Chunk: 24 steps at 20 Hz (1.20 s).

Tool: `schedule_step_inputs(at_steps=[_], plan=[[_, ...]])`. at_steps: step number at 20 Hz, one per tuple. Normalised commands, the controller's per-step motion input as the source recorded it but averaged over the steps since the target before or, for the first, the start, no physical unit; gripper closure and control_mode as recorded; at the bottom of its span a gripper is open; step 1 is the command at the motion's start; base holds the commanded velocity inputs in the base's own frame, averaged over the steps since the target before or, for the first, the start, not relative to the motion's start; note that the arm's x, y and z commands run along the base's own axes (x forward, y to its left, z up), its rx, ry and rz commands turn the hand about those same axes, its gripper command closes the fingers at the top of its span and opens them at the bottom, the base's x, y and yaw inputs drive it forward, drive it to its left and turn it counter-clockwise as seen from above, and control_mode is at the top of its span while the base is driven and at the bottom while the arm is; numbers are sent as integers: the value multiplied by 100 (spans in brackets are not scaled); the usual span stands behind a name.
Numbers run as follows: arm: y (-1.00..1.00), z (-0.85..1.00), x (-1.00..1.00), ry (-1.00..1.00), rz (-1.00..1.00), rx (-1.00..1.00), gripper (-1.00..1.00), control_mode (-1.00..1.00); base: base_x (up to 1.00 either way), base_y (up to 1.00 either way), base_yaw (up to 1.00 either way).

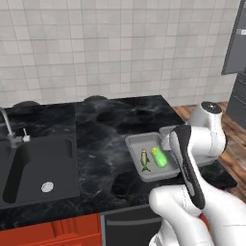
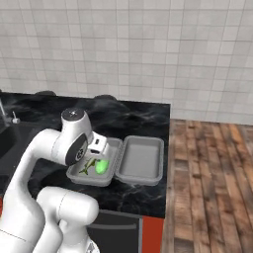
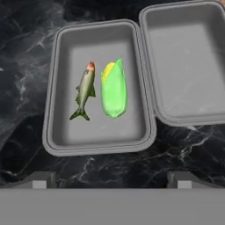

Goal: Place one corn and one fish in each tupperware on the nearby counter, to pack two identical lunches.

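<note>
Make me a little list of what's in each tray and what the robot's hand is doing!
left tray: one fish and one green corn, side by side
right tray: nothing in it
trays: next to each other on the black counter
end effector: open, holding nothing, above the left tray
lunches packed: one of two
</note>
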Motion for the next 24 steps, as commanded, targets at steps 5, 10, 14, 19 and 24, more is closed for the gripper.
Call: schedule_step_inputs(at_steps=[5,10,14,19,24], plan=[[-1,39,-77,-13,0,0,-100,-100,0,0,0],[0,35,-78,-15,0,0,-100,-100,0,0,0],[0,42,-66,-12,1,0,-100,-100,0,0,0],[1,13,-83,-16,5,-3,-100,-100,0,0,0],[2,1,-66,-24,3,-6,-100,-100,0,0,0]])
